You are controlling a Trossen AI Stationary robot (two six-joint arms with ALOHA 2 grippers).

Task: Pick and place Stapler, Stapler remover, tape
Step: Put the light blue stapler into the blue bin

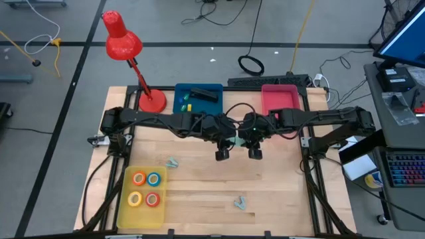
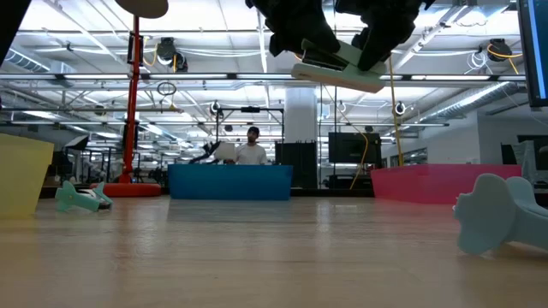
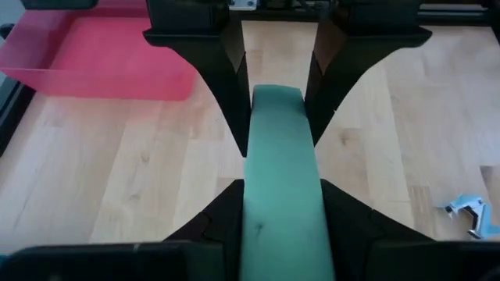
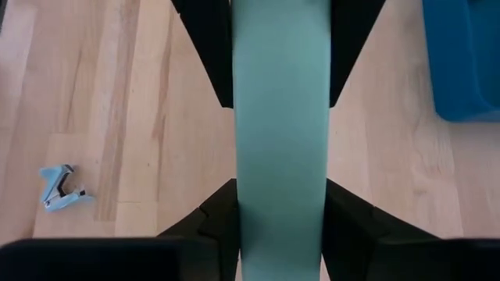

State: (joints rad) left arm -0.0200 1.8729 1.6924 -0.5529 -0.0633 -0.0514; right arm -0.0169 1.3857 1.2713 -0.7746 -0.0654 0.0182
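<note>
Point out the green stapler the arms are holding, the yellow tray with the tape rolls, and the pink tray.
green stapler (image 4: pixel 280 133), right wrist view, middle of its top face.
yellow tray (image 1: pixel 123 199), high view, its left wall.
pink tray (image 1: pixel 279 101), high view, bare floor.

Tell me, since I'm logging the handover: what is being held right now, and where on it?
The green stapler, held in the air: left gripper and right gripper each clamp its sides, one toward each end.

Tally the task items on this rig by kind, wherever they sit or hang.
Tape rolls: 4, orange, blue, yellow, red, all in the yellow bin.
Staple removers: 2, on the table.
Stapler: 1, mint green, held above the table.
Total: 7.
</note>
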